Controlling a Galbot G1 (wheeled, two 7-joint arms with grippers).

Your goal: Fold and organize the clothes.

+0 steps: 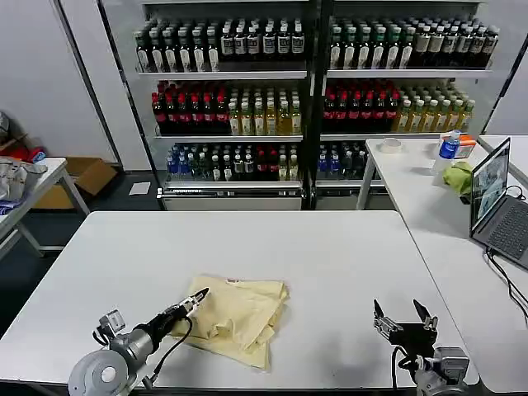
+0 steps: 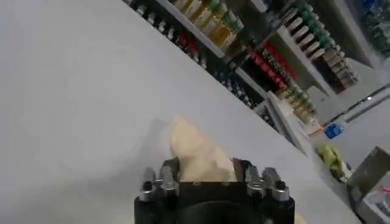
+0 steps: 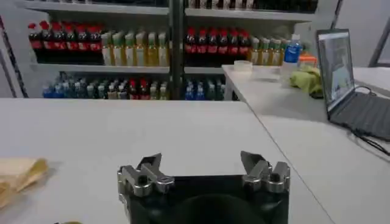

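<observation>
The clothes are one pale cream-yellow T-shirt [image 1: 241, 318], lying folded in a rumpled stack near the front middle of the white table [image 1: 330, 256]. My left gripper [image 1: 200, 295] reaches in from the front left to the shirt's left edge. In the left wrist view a bunch of the T-shirt [image 2: 190, 145] fills the space between its jaws, and the left gripper [image 2: 206, 170] is shut on it. My right gripper [image 1: 403, 313] hovers open over bare table at the front right, well apart from the shirt. Its jaws [image 3: 201, 163] hold nothing, and the shirt's edge [image 3: 21, 173] lies off to one side.
A second white table [image 1: 412, 177] at the right carries a laptop [image 1: 493, 191], a green cloth [image 1: 458, 176] and a blue bottle [image 1: 449, 147]. Shelves of bottles [image 1: 247, 115] stand behind. At the far left a small table holds a whitish heap [image 1: 12, 177].
</observation>
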